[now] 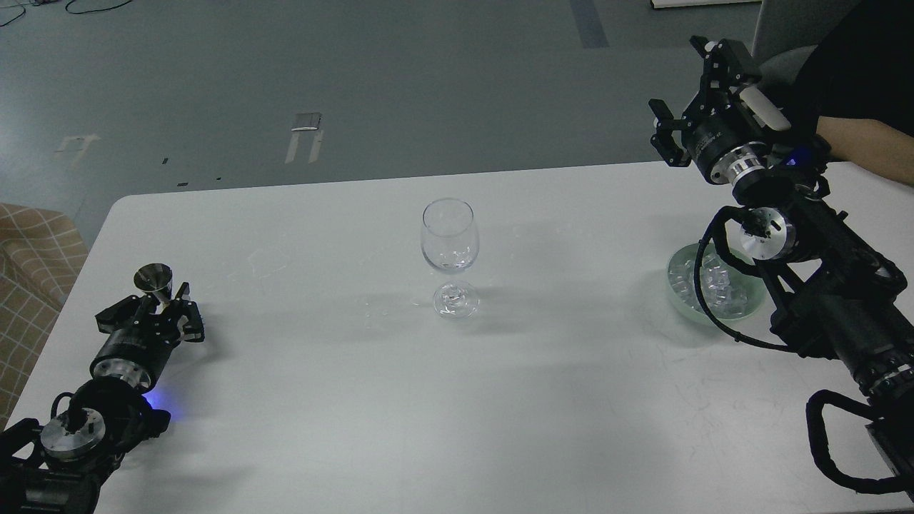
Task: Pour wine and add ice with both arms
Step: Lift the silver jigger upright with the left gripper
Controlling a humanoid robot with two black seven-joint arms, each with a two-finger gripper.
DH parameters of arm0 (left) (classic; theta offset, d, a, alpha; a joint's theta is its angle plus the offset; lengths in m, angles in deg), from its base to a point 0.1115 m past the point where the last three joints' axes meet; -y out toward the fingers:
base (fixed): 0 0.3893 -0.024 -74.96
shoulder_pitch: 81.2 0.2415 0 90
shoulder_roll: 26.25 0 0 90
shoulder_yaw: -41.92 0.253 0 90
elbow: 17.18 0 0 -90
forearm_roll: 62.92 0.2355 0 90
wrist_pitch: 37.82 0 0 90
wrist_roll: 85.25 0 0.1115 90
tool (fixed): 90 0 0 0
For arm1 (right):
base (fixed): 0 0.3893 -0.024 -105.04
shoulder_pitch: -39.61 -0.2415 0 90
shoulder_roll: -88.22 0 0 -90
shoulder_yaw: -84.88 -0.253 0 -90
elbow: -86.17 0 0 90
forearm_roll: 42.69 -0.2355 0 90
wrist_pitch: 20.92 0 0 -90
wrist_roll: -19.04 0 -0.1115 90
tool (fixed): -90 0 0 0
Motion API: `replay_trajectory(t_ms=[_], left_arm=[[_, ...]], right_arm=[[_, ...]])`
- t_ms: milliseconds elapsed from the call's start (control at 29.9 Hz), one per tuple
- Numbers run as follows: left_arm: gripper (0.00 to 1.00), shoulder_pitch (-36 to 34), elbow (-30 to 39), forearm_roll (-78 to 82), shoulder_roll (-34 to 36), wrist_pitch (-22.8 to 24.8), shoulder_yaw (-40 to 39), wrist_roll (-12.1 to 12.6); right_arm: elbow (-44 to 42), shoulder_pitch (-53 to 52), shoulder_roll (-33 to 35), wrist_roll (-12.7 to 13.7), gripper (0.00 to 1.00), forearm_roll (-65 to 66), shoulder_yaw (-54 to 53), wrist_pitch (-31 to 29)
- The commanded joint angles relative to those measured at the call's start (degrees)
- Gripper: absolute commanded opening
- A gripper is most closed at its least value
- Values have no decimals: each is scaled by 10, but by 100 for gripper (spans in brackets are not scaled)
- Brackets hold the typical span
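While the ice (717, 284) lies heaped in the pale green bowl (678, 296) at the right of the frame, your right gripper (689, 89) stands well above and behind it, in the upper right, with its fingers spread apart and nothing between them. Part of the right arm (821, 285) and a black cable loop cross in front of the bowl. No wine shows as a stream anywhere. At centre frame the stemmed glass (448, 246) stands upright on the white table (428, 400), well apart from both grippers. In the lower left your left gripper (158, 308) sits low over the table, closed around a small metal cup (154, 280) that stands upright, mouth up, just above the fingers. A person's forearm (867, 146) rests at the table's upper right edge.
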Motion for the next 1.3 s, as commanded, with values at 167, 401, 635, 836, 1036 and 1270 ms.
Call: replay_trajectory(t_ms=[167,401,635,836,1036,1270], left_arm=[[21,-2,0,0,-3,0,-1,0],[20,-7,1,0,-3,0,-1,0],[20,-10,3,0,-3,0,-3,1],[20,-19,3,0,-3,0,-3,1],[20,-27,6,0,-2,0,-3,1],[20,-39,10,1,-2,0,4,3]], right_arm=[[1,0,1,0,100,0,0,0],[1,0,0,1,100,0,0,0],[1,0,0,1,100,0,0,0],[1,0,0,1,100,0,1,0],[1,0,0,1,100,0,0,0],[1,0,0,1,100,0,0,0]])
